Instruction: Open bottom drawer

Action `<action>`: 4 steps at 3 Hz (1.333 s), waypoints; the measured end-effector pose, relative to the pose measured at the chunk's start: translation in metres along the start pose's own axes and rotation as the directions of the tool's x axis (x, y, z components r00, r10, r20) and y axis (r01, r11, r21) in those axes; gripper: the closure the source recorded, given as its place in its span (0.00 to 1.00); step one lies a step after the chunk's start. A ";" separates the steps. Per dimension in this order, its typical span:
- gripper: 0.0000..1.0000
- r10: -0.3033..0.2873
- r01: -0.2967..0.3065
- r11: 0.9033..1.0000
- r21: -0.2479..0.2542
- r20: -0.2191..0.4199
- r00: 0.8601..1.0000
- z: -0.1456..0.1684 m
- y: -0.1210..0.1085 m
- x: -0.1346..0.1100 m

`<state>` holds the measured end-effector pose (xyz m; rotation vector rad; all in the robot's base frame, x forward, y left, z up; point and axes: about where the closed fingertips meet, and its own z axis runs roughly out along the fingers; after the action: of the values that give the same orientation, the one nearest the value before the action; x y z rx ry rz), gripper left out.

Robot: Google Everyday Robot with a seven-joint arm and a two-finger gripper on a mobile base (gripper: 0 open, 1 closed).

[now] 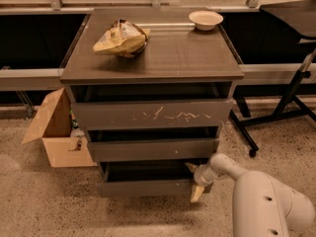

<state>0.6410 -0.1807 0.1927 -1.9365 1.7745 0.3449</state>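
Observation:
The bottom drawer [143, 186] is the lowest of three dark grey-brown fronts and stands pulled out a little, with a dark gap above its front. My gripper [193, 182] is at the right end of that front, reaching in from the right. Its fingers are spread open. One fingertip [189, 167] is behind the front's top edge in the gap, and the other [196, 194] is in front of it. My white arm [261, 201] fills the lower right corner.
The top drawer [148, 113] has white scratches, and the middle drawer [150, 149] sits above the bottom one. A chip bag [121, 37] and a white bowl [206, 19] rest on the cabinet top. An open cardboard box [54, 132] stands left of it, and a black stand leg [291, 102] is at the right.

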 end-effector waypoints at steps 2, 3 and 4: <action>0.00 -0.004 0.010 0.992 -0.123 0.050 0.999 0.013 0.035 -0.010; 0.14 0.006 0.009 0.980 -0.198 0.075 0.997 0.017 0.062 -0.014; 0.36 0.006 0.017 0.972 -0.235 0.097 0.995 0.013 0.082 -0.023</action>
<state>0.5595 -0.1574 0.1786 -2.0461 1.7299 0.6632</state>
